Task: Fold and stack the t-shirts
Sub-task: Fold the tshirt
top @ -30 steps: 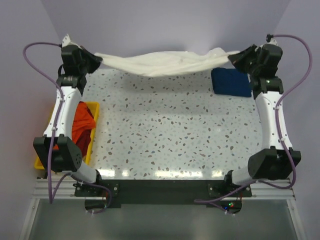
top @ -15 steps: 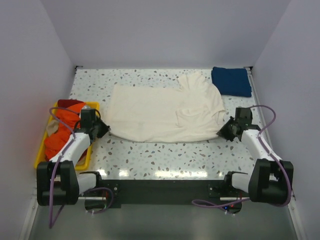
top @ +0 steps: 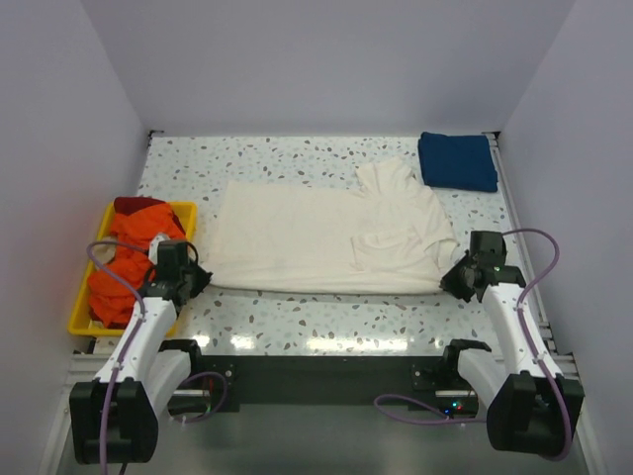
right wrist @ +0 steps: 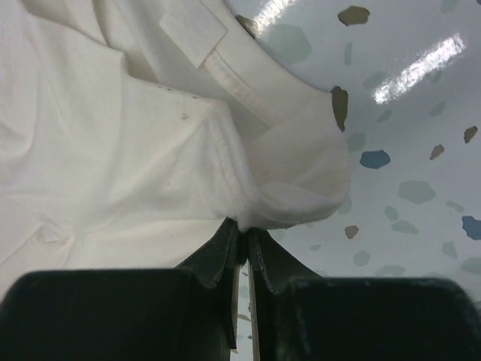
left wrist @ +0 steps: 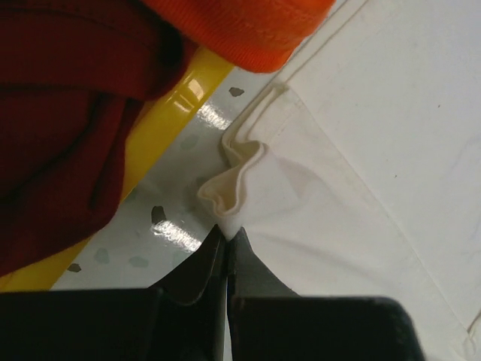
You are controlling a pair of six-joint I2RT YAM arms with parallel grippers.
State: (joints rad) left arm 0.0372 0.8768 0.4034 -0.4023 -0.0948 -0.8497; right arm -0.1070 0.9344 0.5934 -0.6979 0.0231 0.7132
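Large, soft cream t-shirt [top: 307,237] lies spread flat across the middle of the speckled white table [top: 326,309]. One sleeve is bunched up toward the far right.

My left gripper [top: 202,278] sits low at the shirt's near-left corner, just beside the yellow plastic tray [top: 79,323]. In the left wrist view its fingers [left wrist: 195,271] are pressed together on a small puckered fold of the cream hem.

My right gripper [top: 448,278] is at the shirt's near-right corner. In the right wrist view its fingers [right wrist: 214,259] are squeezed tight on a rolled edge of the same cloth.

Folded dark blue t-shirt [top: 457,161] rests at the far right corner of the table, near the cream sleeve; I cannot tell whether they touch.

Crumpled orange t-shirt [top: 119,267] fills the tray, with a red t-shirt [top: 134,205] at its far end. In the left wrist view the orange cloth hangs over the tray rim.
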